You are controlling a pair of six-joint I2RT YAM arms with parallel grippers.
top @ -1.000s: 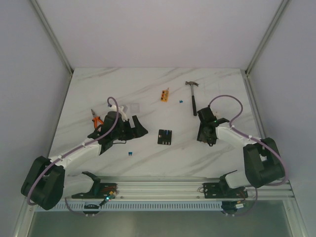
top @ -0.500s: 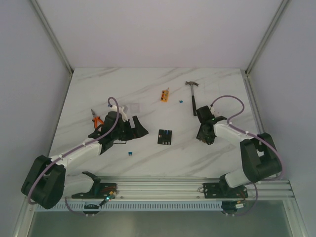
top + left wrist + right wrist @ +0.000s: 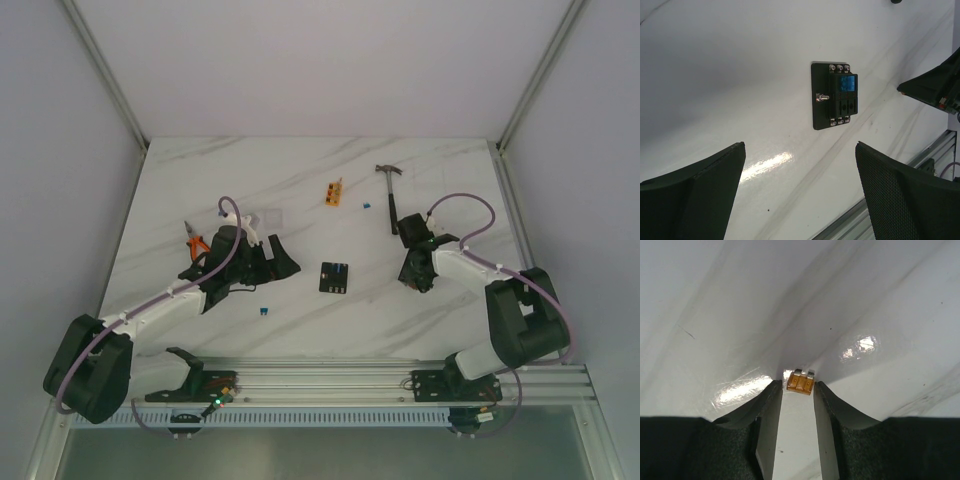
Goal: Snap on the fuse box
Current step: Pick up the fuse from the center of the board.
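Note:
The fuse box (image 3: 334, 276) is a small black square with a blue fuse on top, lying flat mid-table; the left wrist view shows the fuse box (image 3: 832, 95) ahead of my fingers. My left gripper (image 3: 285, 262) (image 3: 800, 150) hovers left of it, wide open and empty. My right gripper (image 3: 418, 282) (image 3: 798, 384) points down at the table, right of the box. A tiny amber fuse (image 3: 800, 383) lies on the table between its fingertips. The jaws stand part open around the fuse, with a clear gap still showing between the fingers.
A hammer (image 3: 390, 195) lies at the back right, near the right arm. An orange block (image 3: 334, 191) sits at the back middle. Orange-handled pliers (image 3: 196, 242) lie behind the left arm. A small blue fuse (image 3: 264, 311) lies near the front rail (image 3: 330, 380).
The right gripper's jaws have drawn closer together around the amber fuse, and its wrist shifted slightly. The left arm and the fuse box have not moved.

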